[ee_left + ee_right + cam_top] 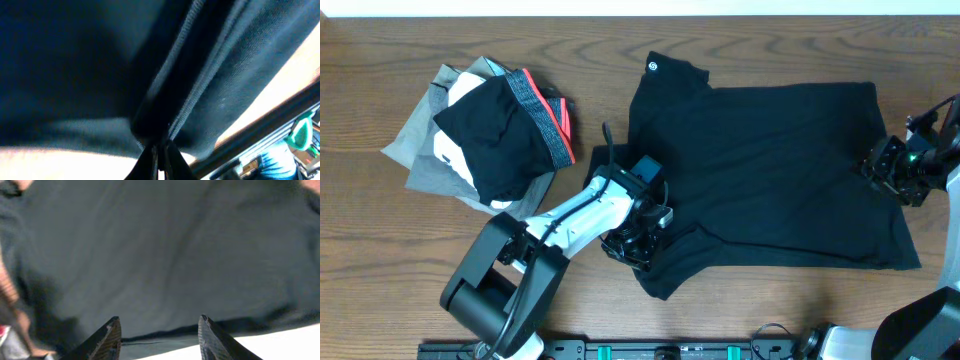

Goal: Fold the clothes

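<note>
The clothes, a black short-sleeved shirt, lie spread flat across the middle and right of the table, with a small round white logo at the back left corner. My left gripper sits on the shirt's near left sleeve. In the left wrist view it is shut, pinching a stitched fold of the black fabric. My right gripper is at the shirt's right edge. In the right wrist view it is open, its fingertips straddling the hem, with nothing held.
A pile of other garments lies at the back left: black shorts with a red waistband on grey and white cloth. Bare wooden tabletop runs along the front. The left arm's base stands at the near left edge.
</note>
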